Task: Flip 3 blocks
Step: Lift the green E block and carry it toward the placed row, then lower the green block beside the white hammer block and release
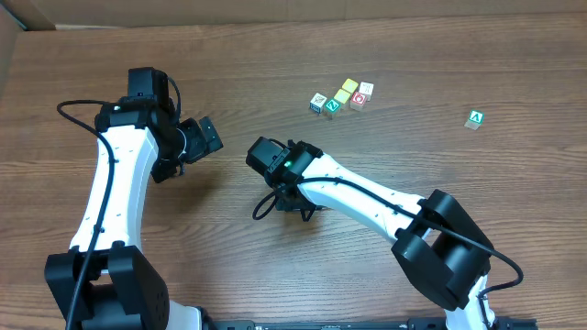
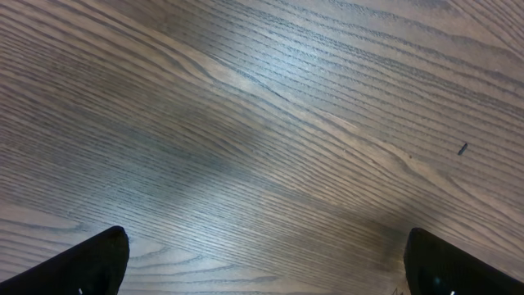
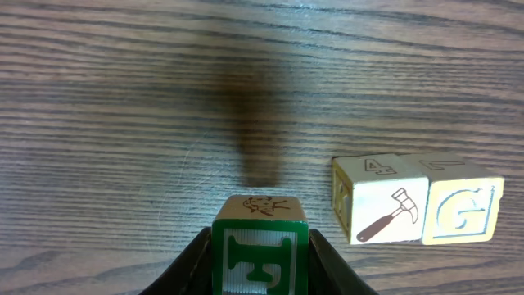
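Right gripper (image 3: 260, 274) is clamped on the green-F block (image 3: 260, 238) by its flat sides. It looks like light, hard, slick wood, so it may twist. The hammer block (image 3: 389, 215) and G block (image 3: 463, 215) sit at three o'clock. Left gripper (image 2: 266, 262) gapes over bare table (image 2: 262, 123).

Bare table (image 3: 123, 123) lies open ahead-left of the right gripper (image 3: 260, 254); hammer block (image 3: 385, 211) and G block (image 3: 463, 211) crowd its right.

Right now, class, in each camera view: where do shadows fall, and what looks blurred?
Right wrist: a dark, soft-edged shadow on the brown wooden table beyond the green-lettered wooden F block; the hammer-picture block is crisp. Left wrist: broad diffuse shadow, jaws blurred at the corners. Overhead: even light.
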